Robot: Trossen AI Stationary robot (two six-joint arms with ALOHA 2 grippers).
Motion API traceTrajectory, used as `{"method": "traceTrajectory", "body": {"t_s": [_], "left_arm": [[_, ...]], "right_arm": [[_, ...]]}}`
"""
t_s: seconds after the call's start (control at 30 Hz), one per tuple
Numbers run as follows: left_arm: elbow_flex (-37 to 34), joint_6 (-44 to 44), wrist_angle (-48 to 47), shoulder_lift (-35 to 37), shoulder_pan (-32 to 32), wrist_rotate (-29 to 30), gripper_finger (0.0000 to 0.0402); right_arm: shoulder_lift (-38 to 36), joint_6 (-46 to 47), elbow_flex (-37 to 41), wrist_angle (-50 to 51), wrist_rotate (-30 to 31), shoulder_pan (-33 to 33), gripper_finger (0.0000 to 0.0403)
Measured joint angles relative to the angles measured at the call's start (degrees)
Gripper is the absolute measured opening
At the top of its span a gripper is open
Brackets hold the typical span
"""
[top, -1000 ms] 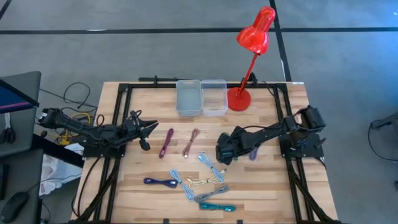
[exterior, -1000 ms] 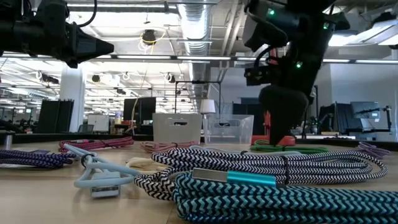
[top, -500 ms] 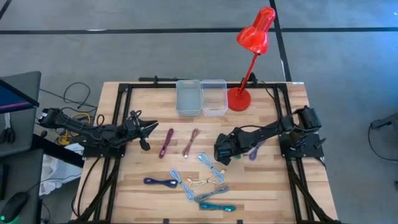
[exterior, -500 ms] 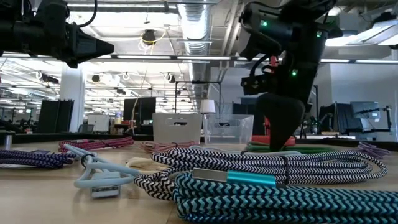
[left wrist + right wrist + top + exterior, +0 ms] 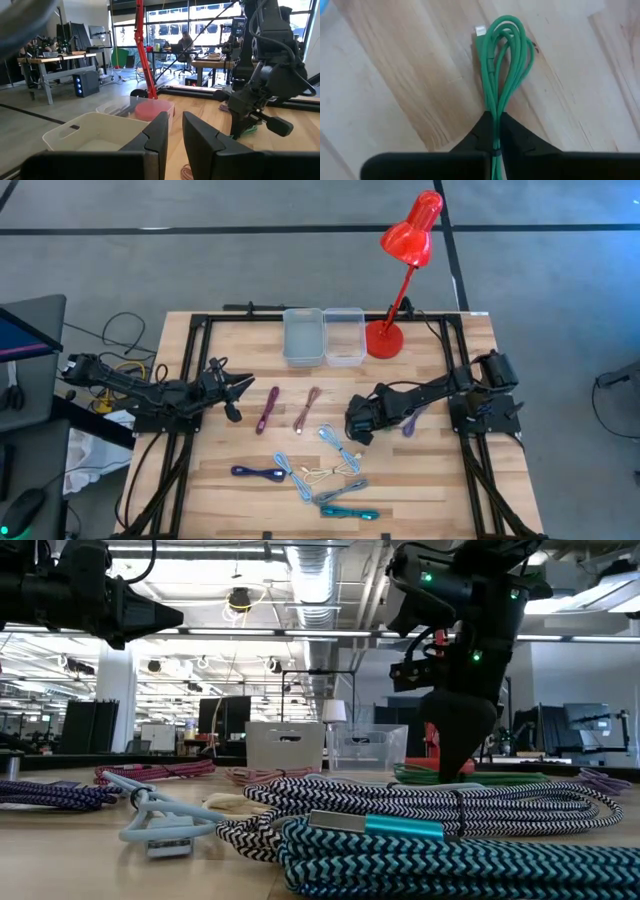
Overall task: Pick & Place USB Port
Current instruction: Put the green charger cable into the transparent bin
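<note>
A coiled green USB cable (image 5: 502, 65) lies on the wooden table, its white plug (image 5: 479, 31) at the end away from my fingers. My right gripper (image 5: 493, 131) is shut on it near the table's middle right (image 5: 356, 425). In the low view it stands low over green strands (image 5: 500, 778). My left gripper (image 5: 240, 385) hovers at the table's left. Its fingers (image 5: 175, 132) are a little apart with nothing between them. Two small bins, one grey (image 5: 304, 337) and one clear (image 5: 344, 335), stand at the far edge. My right gripper pinches the green cable's bundled loops (image 5: 493, 114) between its two fingers, near the coil's middle, by its tie. Several strands run through the gap. The fingers come from above, pointing down at a slant. The rest of the coil lies on the table.
Several other coiled cables lie about: maroon (image 5: 268, 410), pink (image 5: 308, 408), purple (image 5: 408, 423), light blue (image 5: 340, 445), dark blue (image 5: 258, 472) and teal (image 5: 345, 510). A red desk lamp (image 5: 385, 338) stands beside the clear bin at the far right.
My right gripper has closed on the green cable. The left arm has kept still.
</note>
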State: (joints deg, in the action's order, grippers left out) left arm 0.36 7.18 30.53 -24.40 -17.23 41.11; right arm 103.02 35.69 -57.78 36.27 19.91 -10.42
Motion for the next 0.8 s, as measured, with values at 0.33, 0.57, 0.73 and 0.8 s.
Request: {"method": "traceTrajectory", "body": {"t_s": [0.33, 0.57, 0.73, 0.8], "left_arm": [[0.0, 0.0, 0.0, 0.0, 0.0, 0.0, 0.0059], [0.0, -0.2, 0.0, 0.0, 0.0, 0.0, 0.0059], [0.0, -0.2, 0.0, 0.0, 0.0, 0.0, 0.0059], [0.0, -0.2, 0.0, 0.0, 0.0, 0.0, 0.0059]], "right_arm": [[-11.2, -9.0, 0.1, -5.6, 9.4, 0.1, 0.0003], [-19.5, -21.9, 1.1, -17.2, 13.4, 3.8, 0.0001], [-23.0, -29.8, 5.8, -28.5, 12.5, 9.1, 0.0001], [-24.2, -32.0, 8.9, -35.2, 9.2, 11.7, 0.0001]]}}
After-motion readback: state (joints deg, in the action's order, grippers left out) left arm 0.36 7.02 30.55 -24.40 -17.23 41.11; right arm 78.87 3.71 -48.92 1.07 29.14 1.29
